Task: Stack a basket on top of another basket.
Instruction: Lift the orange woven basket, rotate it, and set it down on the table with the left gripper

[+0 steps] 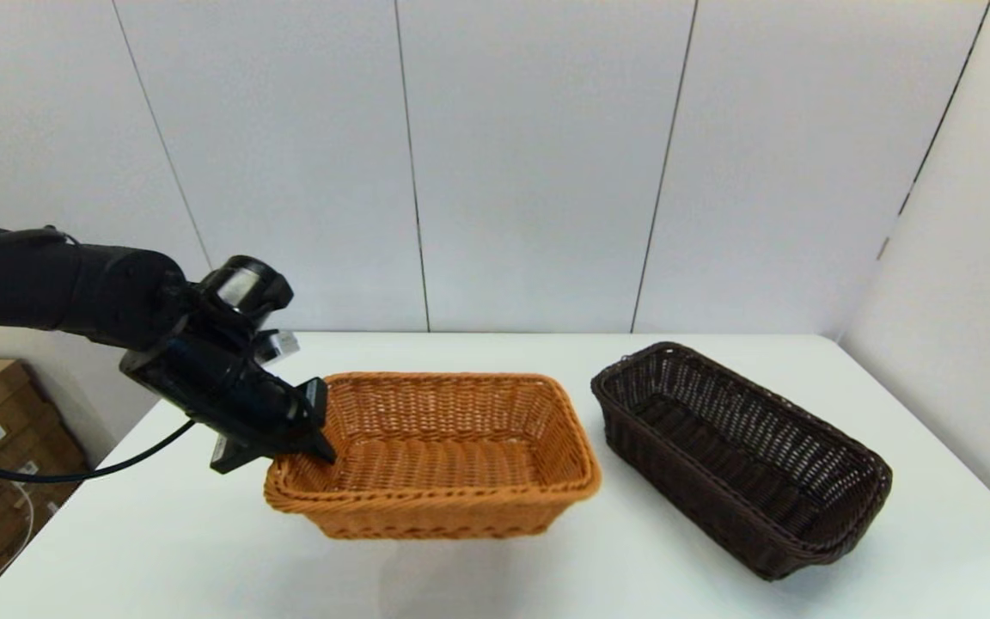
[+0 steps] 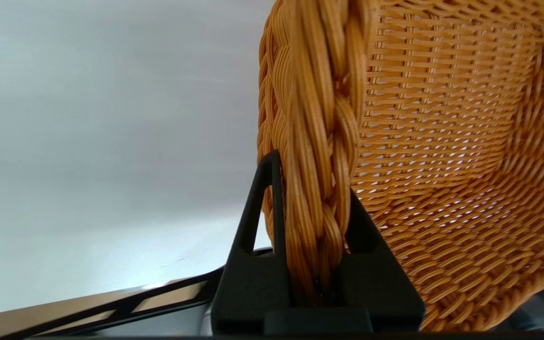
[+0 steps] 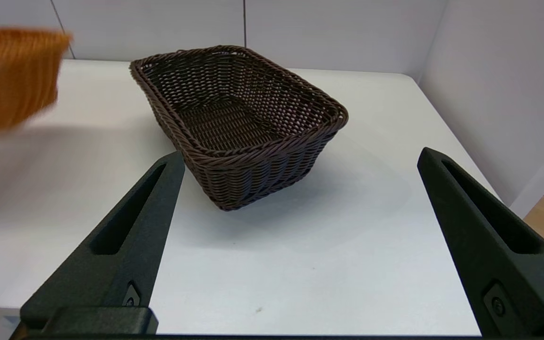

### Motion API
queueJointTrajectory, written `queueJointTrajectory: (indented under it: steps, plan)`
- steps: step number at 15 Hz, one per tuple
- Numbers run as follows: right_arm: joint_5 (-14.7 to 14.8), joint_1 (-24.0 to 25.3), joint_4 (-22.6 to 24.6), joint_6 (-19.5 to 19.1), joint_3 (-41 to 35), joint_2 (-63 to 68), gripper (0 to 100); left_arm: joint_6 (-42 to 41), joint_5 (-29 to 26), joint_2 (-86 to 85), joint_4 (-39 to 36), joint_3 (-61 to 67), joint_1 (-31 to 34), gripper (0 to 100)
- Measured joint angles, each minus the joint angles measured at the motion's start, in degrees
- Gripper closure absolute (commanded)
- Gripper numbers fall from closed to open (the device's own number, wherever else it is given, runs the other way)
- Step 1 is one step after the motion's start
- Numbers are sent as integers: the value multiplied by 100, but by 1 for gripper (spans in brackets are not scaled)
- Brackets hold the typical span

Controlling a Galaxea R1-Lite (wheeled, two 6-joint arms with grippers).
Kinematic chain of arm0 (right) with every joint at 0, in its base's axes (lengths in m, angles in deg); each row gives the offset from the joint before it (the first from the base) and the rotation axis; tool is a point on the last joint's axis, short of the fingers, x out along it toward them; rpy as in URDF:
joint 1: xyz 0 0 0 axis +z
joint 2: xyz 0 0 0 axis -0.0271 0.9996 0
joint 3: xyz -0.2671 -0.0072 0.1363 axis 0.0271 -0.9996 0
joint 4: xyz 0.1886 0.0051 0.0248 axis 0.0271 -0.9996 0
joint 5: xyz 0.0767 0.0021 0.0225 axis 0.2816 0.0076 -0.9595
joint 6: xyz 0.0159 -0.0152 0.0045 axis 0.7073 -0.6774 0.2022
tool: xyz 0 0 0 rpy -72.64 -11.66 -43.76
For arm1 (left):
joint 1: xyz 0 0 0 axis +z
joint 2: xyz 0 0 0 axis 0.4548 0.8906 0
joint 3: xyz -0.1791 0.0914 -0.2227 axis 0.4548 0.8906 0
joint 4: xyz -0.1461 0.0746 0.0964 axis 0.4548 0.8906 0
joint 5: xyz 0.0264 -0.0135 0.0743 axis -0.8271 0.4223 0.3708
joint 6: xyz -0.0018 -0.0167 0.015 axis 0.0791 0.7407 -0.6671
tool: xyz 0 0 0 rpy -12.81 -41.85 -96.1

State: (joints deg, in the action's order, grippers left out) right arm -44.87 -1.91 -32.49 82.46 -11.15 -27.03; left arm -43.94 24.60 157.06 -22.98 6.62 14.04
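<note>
The left end effector (image 1: 310,447) is clamped on the braided rim of the orange basket (image 1: 435,451), holding it lifted off the bench (image 1: 203,550) just beside the dark basket (image 1: 740,456). Gripped at one end only, it may sag, twist or slip free. The right end effector (image 3: 300,236) hangs back, fingers wide apart.

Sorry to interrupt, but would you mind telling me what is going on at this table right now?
The robot's left claw is shut on the braided rim of the orange-tan rectangular woven wicker basket, at its left end, and appears to hold it lifted off the white table. The dark brown rectangular woven wicker basket sits empty on the table to the right, untouched. The right claw hangs open on the near side of it, holding nothing. Neither basket is stacked yet.
</note>
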Motion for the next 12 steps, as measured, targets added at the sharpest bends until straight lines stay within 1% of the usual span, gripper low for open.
queueJointTrajectory:
  steps: [3, 6, 10, 12]
  plan:
    - [-2, 0, -2, 0, 0, 0, 0, -324, 356, -68, -94, 90, -535, 100]
    - [0, 0, -2, 2, 0, 0, 0, -330, 408, -74, -775, 140, -862, 100]
    - [1, 2, -2, 0, 0, 0, 0, -269, 628, -32, -2024, 510, -1074, 100]
    - [-2, 2, 0, 0, 0, 0, 0, -272, 664, 65, -2308, 663, -1104, 100]
